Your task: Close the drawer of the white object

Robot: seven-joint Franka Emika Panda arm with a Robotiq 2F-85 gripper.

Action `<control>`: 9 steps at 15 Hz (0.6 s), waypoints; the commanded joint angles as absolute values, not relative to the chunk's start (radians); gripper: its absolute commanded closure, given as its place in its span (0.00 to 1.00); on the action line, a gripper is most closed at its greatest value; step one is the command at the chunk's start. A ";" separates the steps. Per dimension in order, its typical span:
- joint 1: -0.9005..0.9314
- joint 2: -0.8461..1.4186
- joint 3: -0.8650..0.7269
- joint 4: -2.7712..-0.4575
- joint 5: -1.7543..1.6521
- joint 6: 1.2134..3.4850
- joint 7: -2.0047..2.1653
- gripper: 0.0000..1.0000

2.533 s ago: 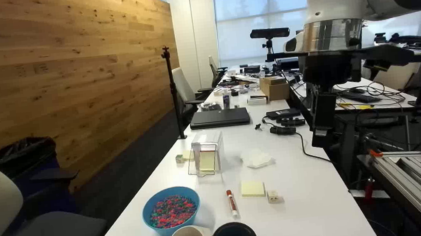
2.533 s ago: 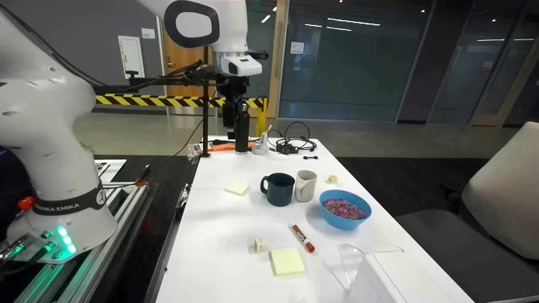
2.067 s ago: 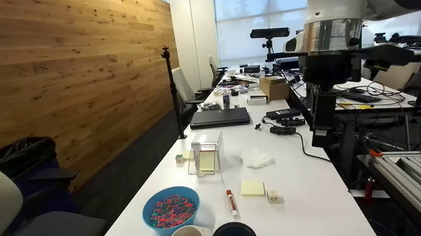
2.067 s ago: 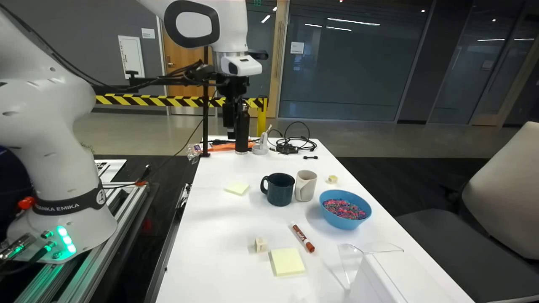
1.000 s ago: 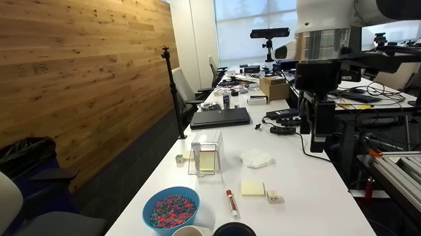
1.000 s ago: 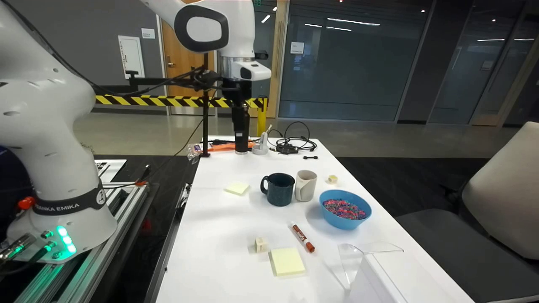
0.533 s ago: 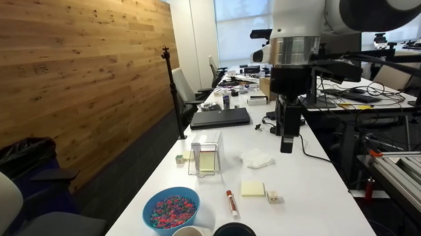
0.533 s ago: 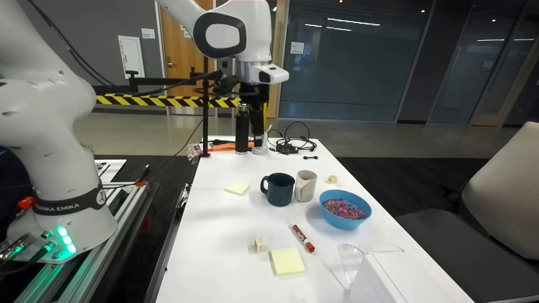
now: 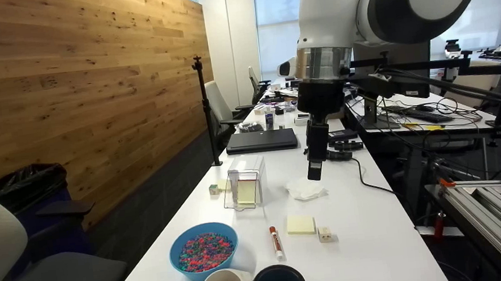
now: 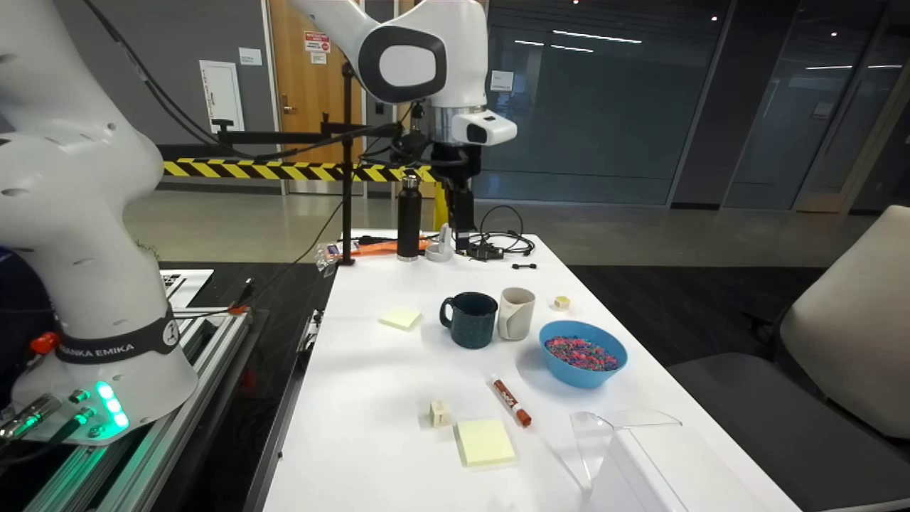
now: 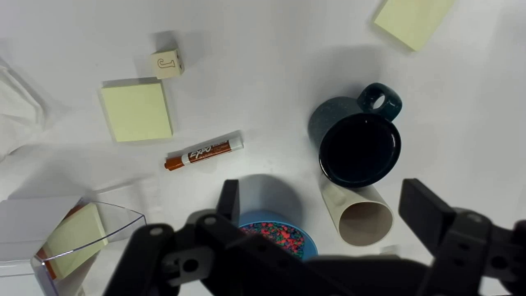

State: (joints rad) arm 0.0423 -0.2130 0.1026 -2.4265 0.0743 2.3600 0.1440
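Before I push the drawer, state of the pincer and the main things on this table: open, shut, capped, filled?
Drawer: open, pulled out of the white box, a yellow pad inside
Pincer: open, holding nothing
Marker: capped, lying on its side
Blue bowl: upright, holding small multicoloured pieces
Dark mug: upright, inside too dark to tell
Beige cup: upright, contents unclear
Black laptop: shut
Black bottle: standing, capped

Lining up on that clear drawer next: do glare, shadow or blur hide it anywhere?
Washed out rather than hidden: in an exterior view the white box nearly blends into the bright table and the drawer shows faint clear edges; in the wrist view it reads as thin lines, a shadow lies beside the box, and the gripper looks slightly soft.
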 commanded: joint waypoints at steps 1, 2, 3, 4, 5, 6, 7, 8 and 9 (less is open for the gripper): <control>0.050 -0.213 0.095 -2.425 0.072 2.358 0.145 0.00; 0.050 -0.213 0.095 -2.424 0.072 2.357 0.144 0.00; 0.058 -0.210 0.094 -2.428 0.079 2.325 0.113 0.00; 0.063 -0.194 0.095 -2.422 0.074 2.288 0.097 0.00; 0.067 -0.179 0.094 -2.415 0.071 2.258 0.072 0.00; 0.070 -0.158 0.090 -2.401 0.074 2.227 0.041 0.00; 0.072 -0.142 0.088 -2.392 0.068 2.212 0.014 0.00; 0.069 -0.125 0.089 -2.378 0.053 2.200 0.003 0.00; 0.067 -0.109 0.088 -2.367 0.051 2.196 -0.011 0.00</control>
State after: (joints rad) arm 0.0613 -0.1652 0.1027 -2.4240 0.0739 2.2437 0.0446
